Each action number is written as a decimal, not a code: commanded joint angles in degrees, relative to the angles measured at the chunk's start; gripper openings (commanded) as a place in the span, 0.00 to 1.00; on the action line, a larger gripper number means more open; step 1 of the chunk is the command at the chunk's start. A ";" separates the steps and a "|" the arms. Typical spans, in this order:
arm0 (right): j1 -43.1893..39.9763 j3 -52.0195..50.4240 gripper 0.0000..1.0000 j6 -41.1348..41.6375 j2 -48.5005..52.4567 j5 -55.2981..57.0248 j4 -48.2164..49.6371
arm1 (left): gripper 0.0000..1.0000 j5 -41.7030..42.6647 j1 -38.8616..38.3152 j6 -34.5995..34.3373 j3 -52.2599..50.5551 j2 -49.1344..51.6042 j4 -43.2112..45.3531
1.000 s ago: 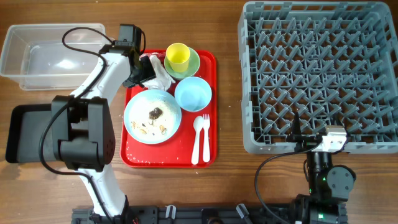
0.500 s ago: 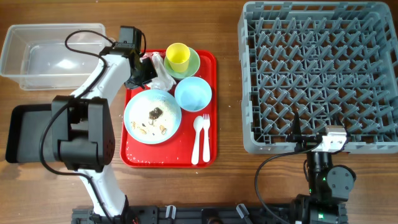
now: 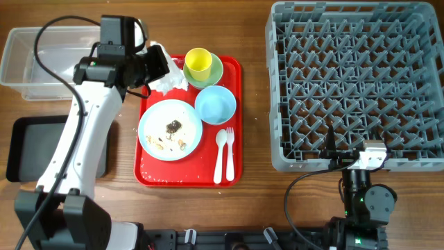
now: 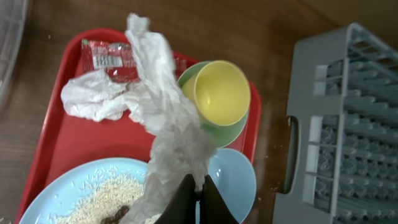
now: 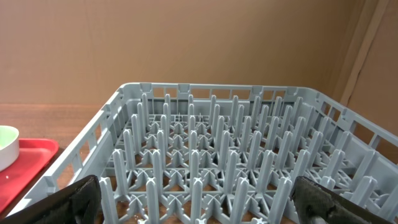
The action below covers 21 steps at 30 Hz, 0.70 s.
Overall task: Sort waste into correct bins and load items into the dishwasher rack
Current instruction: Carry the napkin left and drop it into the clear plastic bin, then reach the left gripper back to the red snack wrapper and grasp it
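**Left jaws clamped on napkin, right jaws idle and wide**

- Far left of the desk: clear rectangular plastic tub [image 3: 41, 59], with the shallow black rectangular tray [image 3: 28, 149] in front of it. Nothing visible in either.
- Left jaws are pinched tight on a crumpled white paper napkin [image 4: 168, 118], over the back-left corner of the flat red tray [image 3: 149, 177]. The napkin trails from the jaws towards a small red wrapper [image 4: 109, 59] lying in that corner. Can't tell if its far end is clear of the tray.
- Also on the red tray:
  - light blue round plate [image 3: 187, 111] with brownish-white food scraps [image 3: 172, 128]
  - yellow cup [image 3: 199, 62] sitting inside a pale green small bowl [image 3: 217, 73]
  - light blue bowl [image 3: 216, 104]
  - white plastic spoon [image 3: 220, 156] and white plastic fork [image 3: 229, 153], side by side
- Right: large square grey plastic pegged rack [image 3: 354, 83], no dishes in it.
- Right jaws are spread wide at the rack's near edge, gripping nothing.
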 commanded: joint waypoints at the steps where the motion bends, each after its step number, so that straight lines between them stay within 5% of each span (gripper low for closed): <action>1: 0.17 -0.09 1.00 -0.55 -0.15 0.50 0.22 | 0.04 0.87 3.37 -0.90 -0.20 -2.60 3.13; 10: 0.17 -0.09 1.00 -0.55 -0.15 0.50 0.22 | 0.04 0.42 22.01 -6.99 -0.20 -2.73 14.38; 13: 0.17 -0.09 1.00 -0.55 -0.15 0.50 0.22 | 0.04 -5.92 26.25 -14.01 -0.20 -2.21 15.56; 17: 0.17 -0.09 1.00 -0.55 -0.15 0.50 0.22 | 0.04 -12.46 27.52 -21.62 -0.20 1.51 17.64; 21: 0.17 -0.09 1.00 -0.57 -0.15 0.50 0.22 | 0.04 -12.48 27.52 -21.59 -0.20 5.73 25.09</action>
